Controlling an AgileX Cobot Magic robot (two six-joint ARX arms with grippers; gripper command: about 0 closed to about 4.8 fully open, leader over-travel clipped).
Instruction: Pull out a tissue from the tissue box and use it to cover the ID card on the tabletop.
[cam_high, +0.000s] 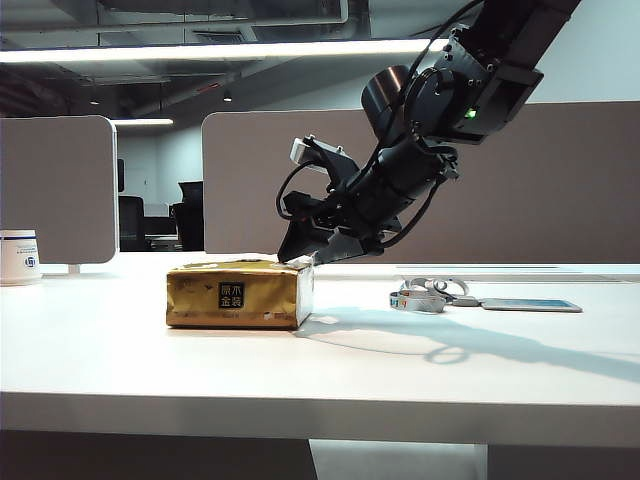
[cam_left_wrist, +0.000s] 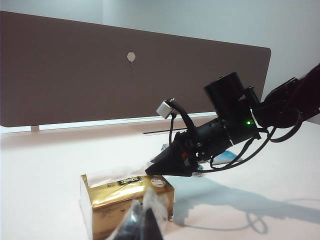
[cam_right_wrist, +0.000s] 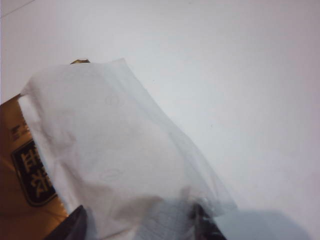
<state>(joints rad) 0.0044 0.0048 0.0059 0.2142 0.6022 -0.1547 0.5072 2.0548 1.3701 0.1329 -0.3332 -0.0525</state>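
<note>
Right gripper (cam_high: 312, 258) sits at the tissue box (cam_high: 238, 294) top, jaws spread, apparently around the tissue (cam_right_wrist: 115, 150); thin, soft, tear-prone; pinch its free edge; left gripper (cam_left_wrist: 142, 225): shut, empty.

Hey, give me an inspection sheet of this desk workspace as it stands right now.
surface: white tabletop, arm's shadow on it.
job's things: gold tissue box, tissue sticking out; ID card with lanyard lying apart, uncovered.
clutter: white cup at the edge.
grippers: right gripper over the box, fingers open around the tissue; left gripper back from the box, shut, empty.
cables: black cables along right arm.
surroundings: divider panels, dim office.
</note>
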